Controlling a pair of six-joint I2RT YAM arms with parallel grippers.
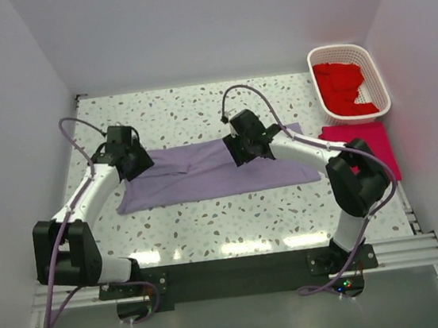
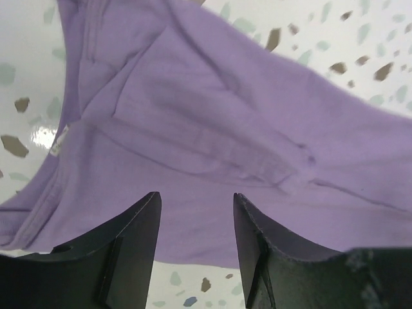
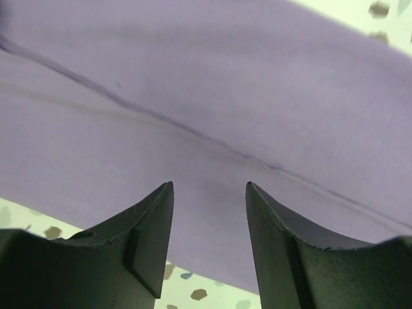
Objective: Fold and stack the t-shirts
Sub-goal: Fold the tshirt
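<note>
The speckled terrazzo table (image 1: 211, 229) bears a lilac cotton t-shirt (image 1: 205, 178) folded into a long band, its long axis running left to right; the left gripper (image 2: 196, 199) hangs over its left end; the right gripper (image 3: 209, 188) is near its middle (both parted, empty).

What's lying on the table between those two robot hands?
Only the purple t-shirt, folded into a long band. Its middle spans the stretch from the left hand to the right hand, with nothing on top. The top view shows it.
</note>
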